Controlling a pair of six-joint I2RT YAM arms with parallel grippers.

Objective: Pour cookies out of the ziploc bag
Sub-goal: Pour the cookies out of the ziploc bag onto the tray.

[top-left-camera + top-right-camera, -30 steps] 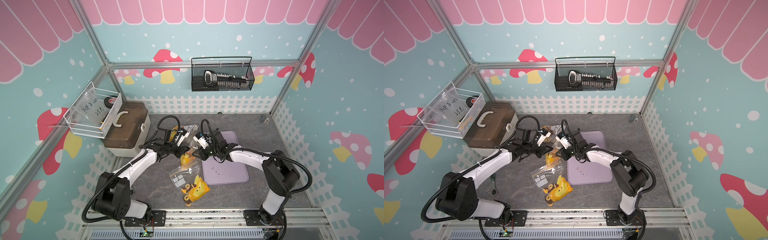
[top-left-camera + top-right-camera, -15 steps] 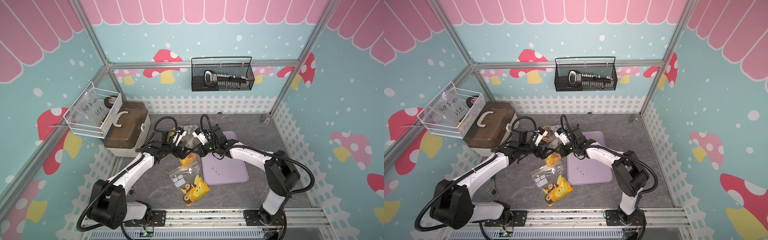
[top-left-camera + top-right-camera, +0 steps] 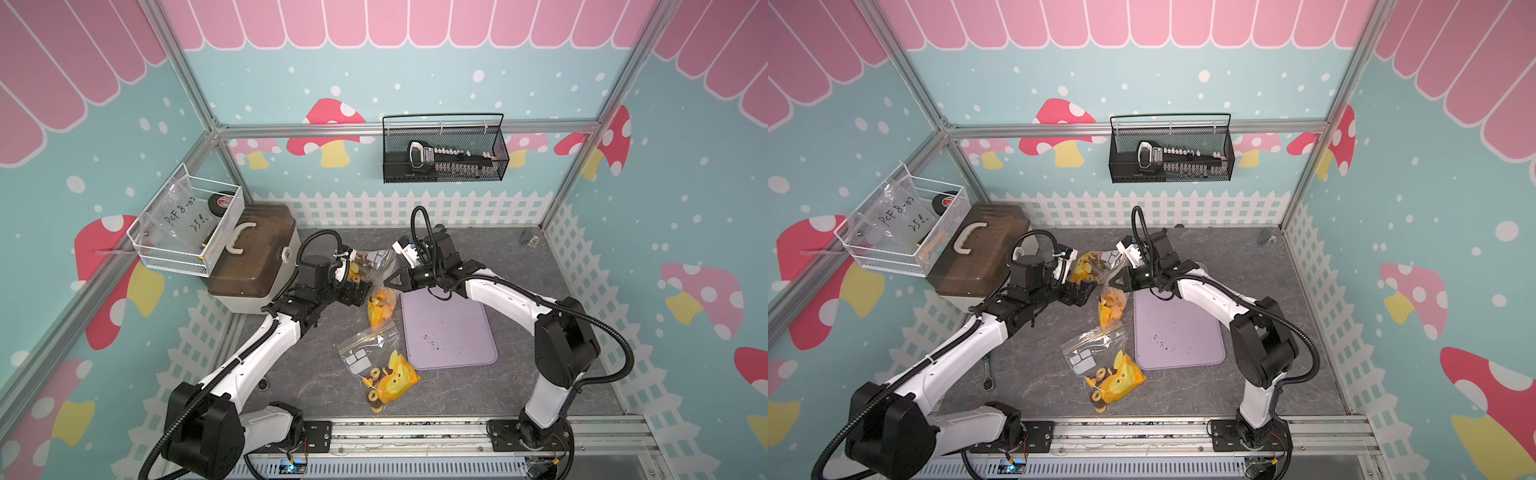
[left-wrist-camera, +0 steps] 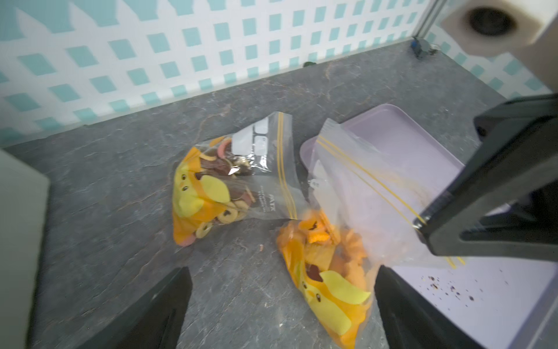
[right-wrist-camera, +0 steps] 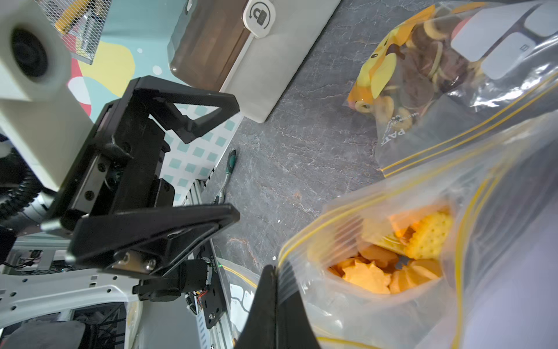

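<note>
Grey tabletop (image 3: 519, 270), mid-frame in both top views: left gripper (image 3: 357, 293) is now standing wide open, having just let go. Right gripper (image 3: 388, 282) is alone pinching the rim of the ziploc bag (image 3: 380, 307). Cookies (image 5: 377, 272) are still sitting inside, beside the tray (image 3: 449, 332); pouring is still pending.

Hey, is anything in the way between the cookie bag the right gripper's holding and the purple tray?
Nothing visible does. The right gripper holds the ziploc bag by its rim at the edge of the purple tray. The tray bears only crumbs, and nothing lies between the two.
</note>
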